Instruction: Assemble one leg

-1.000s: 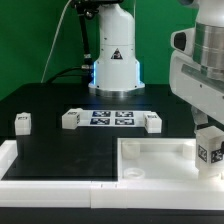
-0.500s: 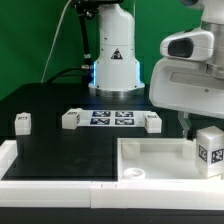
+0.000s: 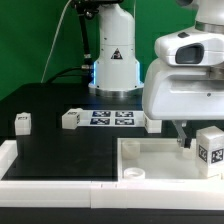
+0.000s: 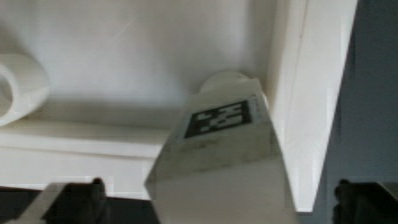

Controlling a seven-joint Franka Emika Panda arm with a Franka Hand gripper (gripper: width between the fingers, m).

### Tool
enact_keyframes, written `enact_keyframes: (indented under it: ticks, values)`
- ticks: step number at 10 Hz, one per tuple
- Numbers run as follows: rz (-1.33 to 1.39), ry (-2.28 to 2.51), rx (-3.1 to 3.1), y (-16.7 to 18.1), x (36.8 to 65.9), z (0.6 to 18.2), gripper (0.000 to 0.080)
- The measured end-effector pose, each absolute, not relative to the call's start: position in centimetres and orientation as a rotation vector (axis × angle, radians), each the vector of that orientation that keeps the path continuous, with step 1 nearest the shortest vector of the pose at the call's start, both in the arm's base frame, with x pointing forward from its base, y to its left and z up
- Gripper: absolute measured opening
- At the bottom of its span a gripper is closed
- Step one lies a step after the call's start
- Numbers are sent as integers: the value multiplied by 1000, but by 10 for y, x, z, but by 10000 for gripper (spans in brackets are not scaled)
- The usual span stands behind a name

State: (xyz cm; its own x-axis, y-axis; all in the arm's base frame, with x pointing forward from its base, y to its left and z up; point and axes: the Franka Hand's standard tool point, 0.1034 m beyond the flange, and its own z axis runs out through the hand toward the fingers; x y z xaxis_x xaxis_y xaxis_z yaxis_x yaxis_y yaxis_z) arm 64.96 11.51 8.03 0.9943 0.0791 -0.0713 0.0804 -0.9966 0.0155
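Note:
A leg (image 3: pixel 208 150), a white block with a square tag, stands upright in the near right corner of the large white tray-like part (image 3: pixel 150 160). My gripper (image 3: pixel 186 138) hangs around it, mostly hidden under the arm's white housing. In the wrist view the leg (image 4: pixel 217 140) rises between my gripper's (image 4: pixel 219 205) two dark fingers (image 4: pixel 75 200), with a gap on each side. The jaws are open and touch nothing. Three more legs lie on the black table (image 3: pixel 22 122), (image 3: pixel 70 119), (image 3: pixel 151 122).
The marker board (image 3: pixel 110 118) lies at the table's middle back. The robot base (image 3: pixel 113 65) stands behind it. A round socket (image 4: pixel 15 88) of the tray shows in the wrist view. The tray's raised wall (image 4: pixel 311 110) runs beside the leg.
The gripper has let go of the leg and the wrist has turned. The leg stays standing in the tray's corner.

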Motion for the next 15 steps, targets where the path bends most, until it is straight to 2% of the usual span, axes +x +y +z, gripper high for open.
enact_keyframes:
  ticks: [1, 2, 3, 5, 9, 12, 13, 14, 15]
  values:
    - [-111, 110, 3119, 115, 650, 80, 627]
    - [-110, 51, 3119, 115, 650, 80, 449]
    - [-111, 50, 3119, 115, 649, 80, 314]
    - [-109, -486, 3071, 122, 648, 79, 288]
    - [-109, -1420, 2741, 117, 647, 78, 288]
    - [-96, -1850, 2462, 116, 647, 79, 289]
    - [-99, -1791, 2506, 116, 647, 79, 366]
    - [-97, -1737, 2550, 117, 647, 79, 366]
    - [-78, -1665, 2613, 121, 649, 81, 502]
